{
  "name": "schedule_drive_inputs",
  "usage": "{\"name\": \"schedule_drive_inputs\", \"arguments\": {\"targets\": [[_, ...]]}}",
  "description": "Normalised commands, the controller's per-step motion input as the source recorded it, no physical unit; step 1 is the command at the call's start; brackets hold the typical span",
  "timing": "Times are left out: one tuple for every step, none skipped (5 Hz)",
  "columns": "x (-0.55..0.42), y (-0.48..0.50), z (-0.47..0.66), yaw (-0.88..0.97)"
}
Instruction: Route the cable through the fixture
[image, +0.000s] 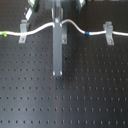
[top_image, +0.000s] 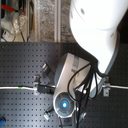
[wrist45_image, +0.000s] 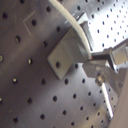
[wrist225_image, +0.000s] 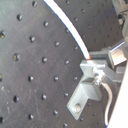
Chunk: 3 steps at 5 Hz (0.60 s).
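Tabletop (image: 90, 95): matte black board with a regular grid of small holes, flat and rigid, with nothing to snag on. My arm (top_image: 95, 25) has a smooth white shell and hides the work zone in the second exterior view, so I judge the step from the first exterior view and both wrist views. Fixture (image: 59, 45): an upright clip of dull grey folded sheet metal with hard edges, standing mid-board between two slanted clips (image: 22, 31) (image: 107, 31). Cable (image: 37, 30): a thin, limp, glossy white cord that runs through the right slanted clip, lies across the front of the left one and arches up at the middle, crossing the top of the fixture. I cannot tell whether it is seated in the slot. Jaws: both wrist views show the cord running straight into the fingertips just beside the fixture (wrist225_image: 90, 87), so I read them as clamped on the cable (wrist225_image: 67, 27). Step in hand, as I judge it: line the cord up over the slot, then lower it straight in. Keep it a little taut so it does not bow past the metal lip, but do not pull hard enough to drag it out of the right clip. Green band (image: 4, 34) sits at the first exterior view's left and the blue band (image: 87, 33) to the right of the fixture. Both are useful markers for slip.
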Motion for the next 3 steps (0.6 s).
{"name": "schedule_drive_inputs", "arguments": {"targets": [[0.002, 0.003, 0.11, 0.01], [-0.028, 0.009, 0.44, 0.00], [0.001, 0.001, 0.04, 0.00]]}}
